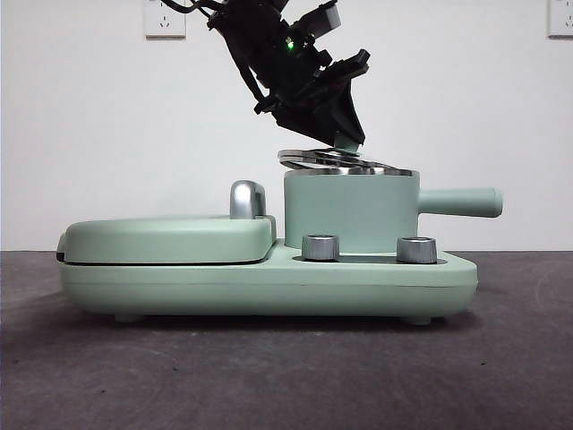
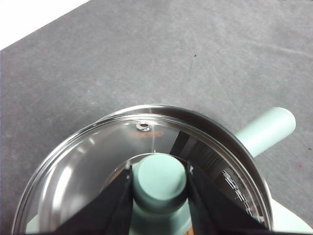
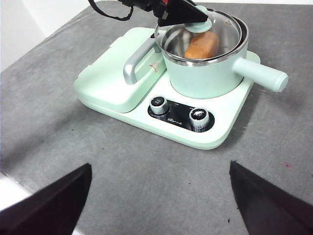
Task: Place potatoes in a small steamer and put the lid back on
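The mint-green steamer pot [image 1: 349, 210] stands on the cooker base with its straight handle [image 1: 461, 202] pointing right; it also shows in the right wrist view [image 3: 205, 76]. The orange-brown potato [image 3: 201, 45] lies inside the pot. My left gripper [image 2: 159, 183] is shut on the lid's green knob [image 2: 160, 177] and holds the glass lid [image 1: 336, 161] tilted just above the pot's rim, one edge near it. In the front view this gripper [image 1: 345, 134] comes down from above. My right gripper [image 3: 159, 196] is open and empty, held high, away from the cooker.
The cooker base [image 1: 269, 282] carries a flat mint-green griddle cover [image 1: 166, 237] with a steel handle [image 1: 248, 199] on the left and two steel dials [image 1: 320, 247] on the front. Grey table [image 3: 122, 171] lies around it; a white wall stands behind.
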You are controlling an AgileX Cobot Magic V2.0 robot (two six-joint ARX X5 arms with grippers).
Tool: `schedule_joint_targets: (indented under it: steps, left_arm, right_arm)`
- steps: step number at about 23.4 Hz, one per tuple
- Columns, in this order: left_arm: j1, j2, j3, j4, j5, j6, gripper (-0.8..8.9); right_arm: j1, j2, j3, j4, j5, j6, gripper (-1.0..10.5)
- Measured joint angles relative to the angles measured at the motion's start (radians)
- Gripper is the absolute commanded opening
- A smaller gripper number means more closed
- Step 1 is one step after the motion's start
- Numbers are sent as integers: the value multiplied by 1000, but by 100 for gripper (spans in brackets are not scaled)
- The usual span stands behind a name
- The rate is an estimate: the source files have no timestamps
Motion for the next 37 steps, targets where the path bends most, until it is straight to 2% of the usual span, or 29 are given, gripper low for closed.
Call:
schedule_joint_targets:
  steps: [4, 13, 25, 33, 34, 35, 37]
  left_arm:
    - [1, 0, 0, 0, 6, 1, 4]
    - [19, 0, 0, 36, 122, 0, 4]
    - [24, 10, 0, 27, 126, 16, 4]
    - [33, 27, 4, 25, 172, 31, 6]
    - [33, 27, 6, 23, 172, 30, 21]
    - [33, 27, 6, 23, 172, 30, 96]
    - [33, 27, 6, 22, 172, 27, 350]
  right_arm:
    - [0, 0, 0, 0, 0, 0, 441]
    - [0, 0, 0, 0, 0, 4, 441]
    - [0, 0, 0, 0, 3, 18, 441]
    - [0, 0, 0, 0, 4, 18, 441]
    - [0, 0, 0, 0, 4, 18, 441]
    - [0, 0, 0, 0, 4, 18, 441]
    - [0, 0, 0, 0, 4, 18, 441]
